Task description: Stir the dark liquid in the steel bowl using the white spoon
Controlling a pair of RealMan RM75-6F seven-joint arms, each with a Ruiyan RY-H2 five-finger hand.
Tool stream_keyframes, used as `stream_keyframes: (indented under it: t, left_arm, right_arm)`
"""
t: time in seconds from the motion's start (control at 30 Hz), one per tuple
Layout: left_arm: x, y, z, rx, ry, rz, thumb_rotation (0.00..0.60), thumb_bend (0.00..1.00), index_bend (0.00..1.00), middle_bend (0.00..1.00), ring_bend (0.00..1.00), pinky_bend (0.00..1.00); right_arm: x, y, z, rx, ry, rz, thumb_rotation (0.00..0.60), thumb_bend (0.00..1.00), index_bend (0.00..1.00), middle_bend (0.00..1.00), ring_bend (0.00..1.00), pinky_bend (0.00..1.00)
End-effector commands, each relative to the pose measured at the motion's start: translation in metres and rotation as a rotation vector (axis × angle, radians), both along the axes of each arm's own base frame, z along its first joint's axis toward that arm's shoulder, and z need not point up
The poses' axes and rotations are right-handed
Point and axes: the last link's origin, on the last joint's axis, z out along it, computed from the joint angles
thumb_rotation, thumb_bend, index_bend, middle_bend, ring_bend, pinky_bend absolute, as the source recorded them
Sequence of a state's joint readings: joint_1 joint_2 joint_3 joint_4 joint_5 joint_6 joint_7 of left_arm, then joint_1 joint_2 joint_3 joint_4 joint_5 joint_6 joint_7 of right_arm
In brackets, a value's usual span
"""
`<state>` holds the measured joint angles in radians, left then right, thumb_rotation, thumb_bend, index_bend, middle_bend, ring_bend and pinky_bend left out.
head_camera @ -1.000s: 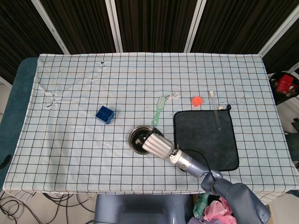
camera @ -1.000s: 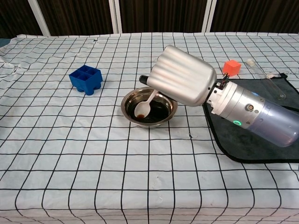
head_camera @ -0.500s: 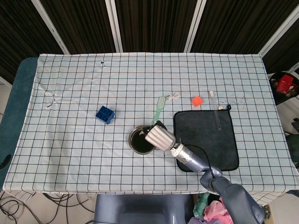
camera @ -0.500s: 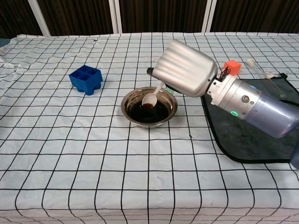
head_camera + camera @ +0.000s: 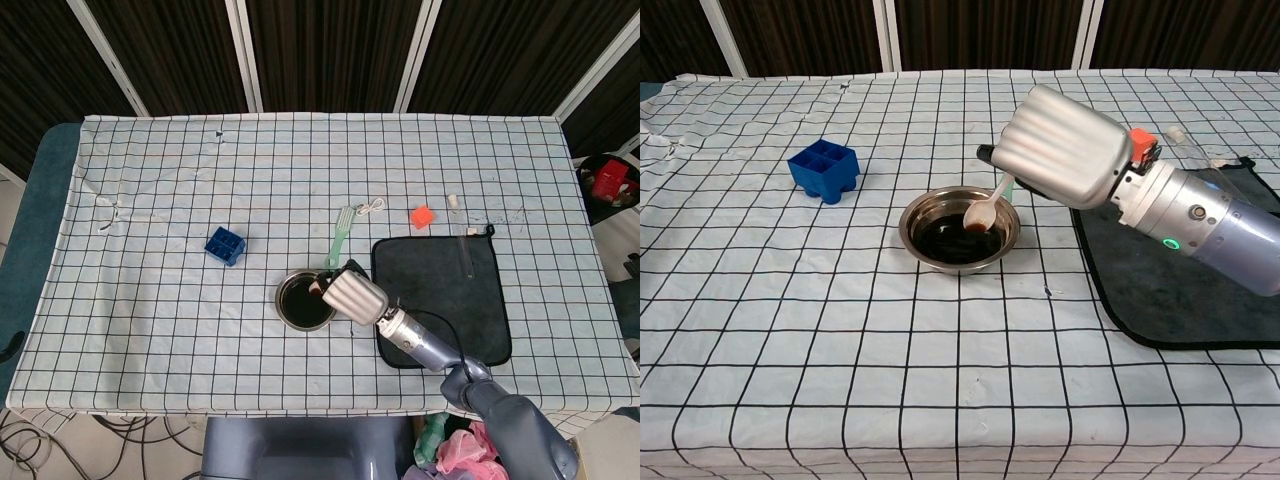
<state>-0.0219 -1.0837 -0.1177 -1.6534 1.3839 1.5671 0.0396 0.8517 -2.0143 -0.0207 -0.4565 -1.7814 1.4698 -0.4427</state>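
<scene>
Overhead first: from the head view I have my right hand (image 5: 353, 294) reaching in from the lower right, fingers curled around the handle of the white spoon (image 5: 318, 289). Only a small tip of the spoon shows past the hand, over the right side of the steel bowl (image 5: 290, 309). That bowl sits near the middle of the checked tablecloth (image 5: 180, 200), with the dark liquid (image 5: 303, 302) filling its inside. Just right of the bowl lies the black mat (image 5: 440, 290), and my forearm crosses its lower left corner. A green spatula (image 5: 339, 237) lies just beyond the bowl, a blue ice tray (image 5: 226, 245) sits well off to the left, and a small orange block (image 5: 422, 216) rests beyond the mat. My left hand does not show.

Now the chest view, which is clearer. My right hand (image 5: 1065, 145) grips the white spoon (image 5: 986, 208) by its handle, the back of the hand facing the camera. The spoon slants down to the left, its scoop stained brown and hanging over the right half of the steel bowl (image 5: 920, 245); I cannot tell whether it touches the dark liquid (image 5: 948, 238). The blue ice tray (image 5: 824, 170) stands to the left, well apart from the bowl. The black mat (image 5: 1160, 300) lies under my forearm. Again, no left hand.
</scene>
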Motion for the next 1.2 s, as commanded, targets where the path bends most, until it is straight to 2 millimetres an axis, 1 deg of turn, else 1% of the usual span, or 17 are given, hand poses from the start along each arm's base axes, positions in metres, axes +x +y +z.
stream_keyframes:
  t: [0.03,0.37,0.57,0.87,1.0,1.2]
  left_arm:
    - [0.000,0.000,0.000,0.000,0.000,0.001,0.600,0.22,0.10,0.01,0.00,0.02]
    - [0.000,0.000,0.000,-0.002,0.002,0.000,0.600,0.22,0.10,0.01,0.00,0.02]
    - [0.000,-0.001,-0.001,-0.004,0.002,0.000,0.600,0.22,0.10,0.01,0.00,0.02]
    - [0.001,-0.001,-0.001,-0.006,0.001,-0.001,0.600,0.22,0.10,0.01,0.00,0.02]
    - [0.000,-0.001,0.000,-0.004,-0.001,0.000,0.600,0.22,0.10,0.01,0.00,0.02]
    - [0.000,-0.001,0.001,-0.001,-0.003,-0.001,0.600,0.22,0.10,0.01,0.00,0.02]
  right_arm:
    - [0.000,0.002,0.001,0.002,-0.001,0.009,0.600,0.41,0.80,0.89,1.00,1.00]
    - [-0.004,0.013,0.004,0.021,-0.004,0.034,0.600,0.41,0.80,0.89,1.00,1.00]
    - [-0.003,0.020,0.005,0.042,-0.011,0.047,0.600,0.41,0.80,0.89,1.00,1.00]
    - [0.006,0.037,0.000,0.095,-0.042,0.062,0.600,0.41,0.81,0.89,1.00,1.00]
    - [0.012,0.039,-0.003,0.105,-0.056,0.059,0.600,0.41,0.81,0.89,1.00,1.00]
    - [0.021,0.037,-0.012,0.112,-0.065,0.051,0.600,0.41,0.81,0.89,1.00,1.00]
